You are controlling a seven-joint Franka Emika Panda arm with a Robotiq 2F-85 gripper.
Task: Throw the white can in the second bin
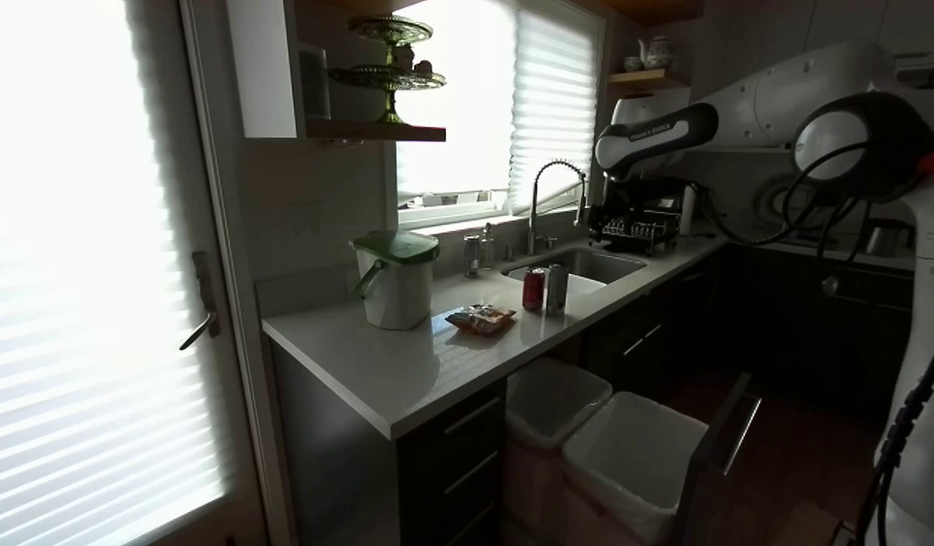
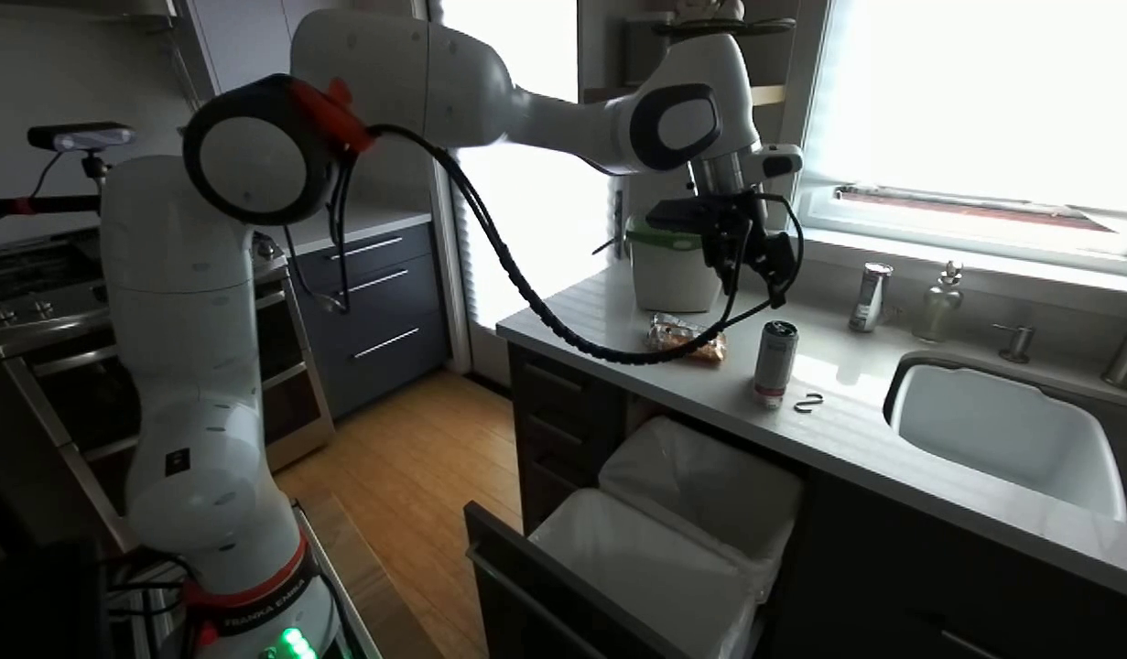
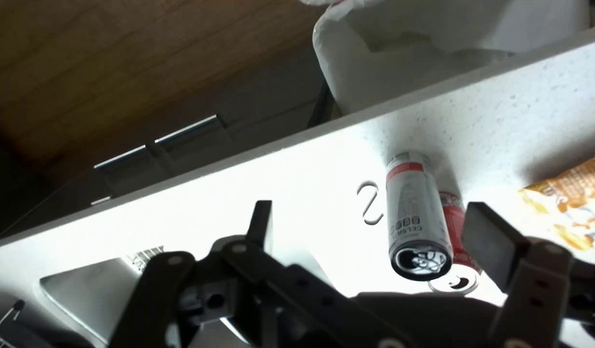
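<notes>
A tall white-grey can with a red band (image 3: 415,208) stands upright on the counter near its front edge. It also shows in both exterior views (image 1: 558,290) (image 2: 776,361). In the wrist view my gripper (image 3: 372,227) is open, with the can seen between its fingers, not touching it. In an exterior view the gripper (image 2: 753,279) hangs above the counter, higher than the can. Two lined white bins stand in a pulled-out drawer: one nearer the counter (image 1: 554,390) (image 2: 709,476), one farther out (image 1: 645,440) (image 2: 641,567). I cannot tell which counts as second.
A red can (image 1: 533,290) (image 3: 457,222) stands beside the white can. An S-hook (image 3: 370,203), snack bag (image 1: 480,318), green-lidded bucket (image 1: 397,280), another light can (image 2: 870,297), soap bottle (image 2: 940,302) and sink (image 2: 1012,439) are around. The drawer front (image 2: 563,595) juts out.
</notes>
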